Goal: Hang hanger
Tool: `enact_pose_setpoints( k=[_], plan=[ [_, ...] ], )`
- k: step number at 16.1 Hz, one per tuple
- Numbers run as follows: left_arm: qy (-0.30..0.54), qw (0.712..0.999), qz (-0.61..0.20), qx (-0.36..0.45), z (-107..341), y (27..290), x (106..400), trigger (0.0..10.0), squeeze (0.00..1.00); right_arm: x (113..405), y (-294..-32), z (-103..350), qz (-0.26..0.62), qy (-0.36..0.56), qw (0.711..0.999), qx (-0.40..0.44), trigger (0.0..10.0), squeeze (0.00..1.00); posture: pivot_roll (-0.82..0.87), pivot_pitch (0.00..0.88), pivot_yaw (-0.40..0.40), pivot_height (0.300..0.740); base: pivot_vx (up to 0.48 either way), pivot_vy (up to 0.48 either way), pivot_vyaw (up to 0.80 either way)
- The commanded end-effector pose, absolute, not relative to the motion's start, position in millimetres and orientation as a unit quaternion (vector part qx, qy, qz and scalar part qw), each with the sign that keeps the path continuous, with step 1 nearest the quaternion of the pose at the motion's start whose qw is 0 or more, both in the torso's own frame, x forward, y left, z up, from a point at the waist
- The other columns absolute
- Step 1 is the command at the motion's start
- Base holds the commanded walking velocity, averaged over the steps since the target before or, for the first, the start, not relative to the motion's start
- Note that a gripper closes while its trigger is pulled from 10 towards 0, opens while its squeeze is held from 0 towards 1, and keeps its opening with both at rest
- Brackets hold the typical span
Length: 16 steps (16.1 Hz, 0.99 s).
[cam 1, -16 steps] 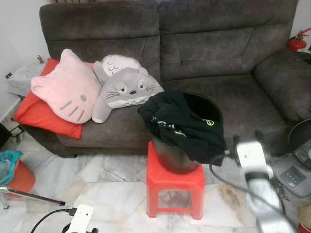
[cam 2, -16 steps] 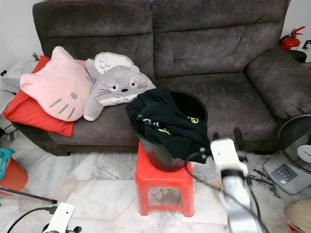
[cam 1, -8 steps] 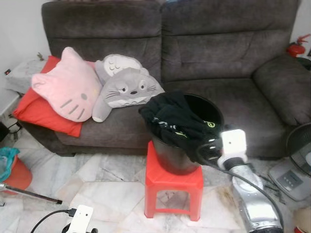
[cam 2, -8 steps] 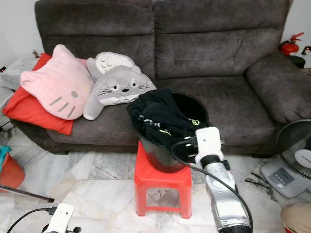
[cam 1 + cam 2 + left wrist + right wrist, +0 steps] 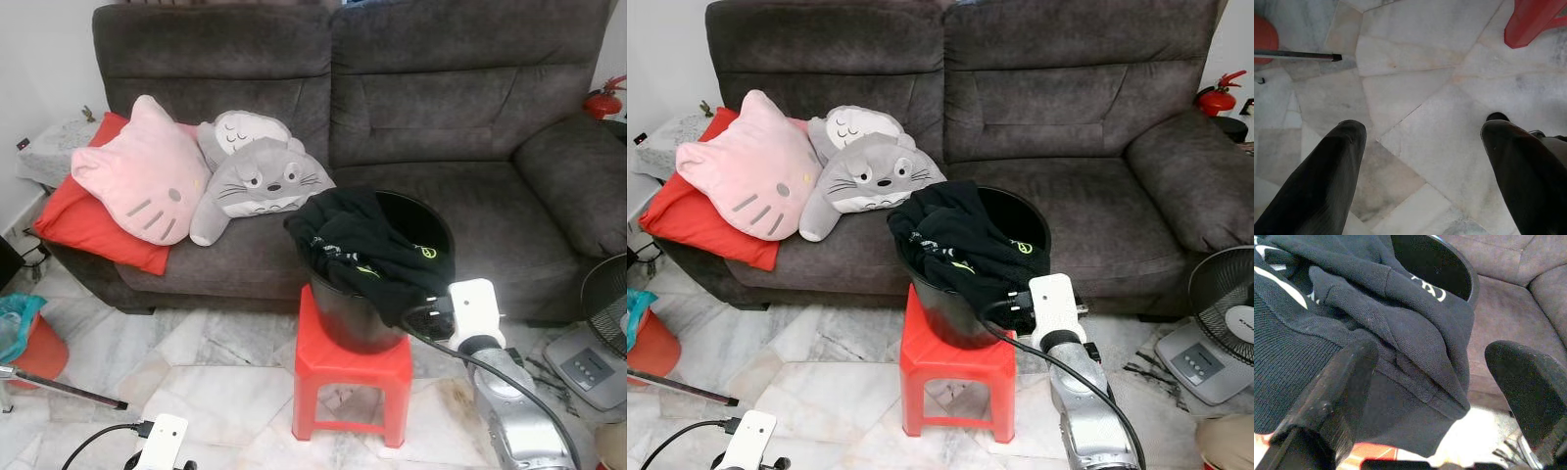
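A black garment [image 5: 367,250] with pale green print lies heaped over the front rim of a black bucket [image 5: 436,223], which stands on a red plastic stool [image 5: 353,367] in front of the sofa. My right gripper [image 5: 1435,382] is open at the garment's hanging right edge, one finger [image 5: 1337,396] against the cloth, the other finger [image 5: 1528,382] off to the side over the sofa seat. The right arm [image 5: 509,411] reaches in from the lower right. My left gripper [image 5: 1420,171] hangs open low over the marble floor, holding nothing.
A dark grey sofa [image 5: 470,108] carries a pink cat cushion [image 5: 142,176], a grey plush cushion [image 5: 260,181] and a red pillow [image 5: 78,230]. A fan [image 5: 1229,308] stands at the right. An orange bin [image 5: 29,352] and a dark rod [image 5: 59,390] lie left.
My right arm has swung in from the right toward the bucket, bringing the open gripper up against the garment's hanging edge. The head camera has shifted slightly.
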State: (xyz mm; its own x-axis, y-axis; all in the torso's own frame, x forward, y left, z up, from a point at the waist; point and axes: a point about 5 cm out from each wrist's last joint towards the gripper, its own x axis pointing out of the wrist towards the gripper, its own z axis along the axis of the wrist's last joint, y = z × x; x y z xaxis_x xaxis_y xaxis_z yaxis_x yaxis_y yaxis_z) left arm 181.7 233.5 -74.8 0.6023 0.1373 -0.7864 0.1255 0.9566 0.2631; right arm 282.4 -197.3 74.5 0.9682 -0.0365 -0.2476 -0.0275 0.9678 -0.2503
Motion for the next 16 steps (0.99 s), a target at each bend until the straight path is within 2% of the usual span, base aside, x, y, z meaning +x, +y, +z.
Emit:
enact_pose_setpoints(
  k=[1,5,9,16],
  plan=[
    [0.453,0.879,0.012,0.148,-75.7,237.6,178.4,10.0,0.0,287.3,-195.0,81.6,-0.002,0.115,0.984,-0.134,10.0,0.0,-0.2,0.0,0.067,0.732,0.0,0.0,0.0],
    [0.454,0.878,0.012,0.15,-75.5,238.6,178.3,10.0,0.0,287.1,-194.5,75.9,-0.022,0.146,0.982,-0.118,10.0,0.0,-0.2,0.0,0.07,0.732,0.0,0.0,0.0],
    [0.455,0.878,0.009,0.152,-75.5,238.8,178.1,10.0,0.0,283.7,-205.6,72.5,-0.043,0.171,0.968,-0.176,10.0,0.0,-0.2,0.0,0.071,0.732,0.0,0.0,0.0],
    [0.455,0.877,0.004,0.154,-75.2,238.8,178.9,10.0,0.0,283.6,-219.0,70.6,-0.084,0.191,0.952,-0.226,10.0,0.0,-0.2,0.0,0.07,0.732,0.0,0.0,0.0]
  ],
)
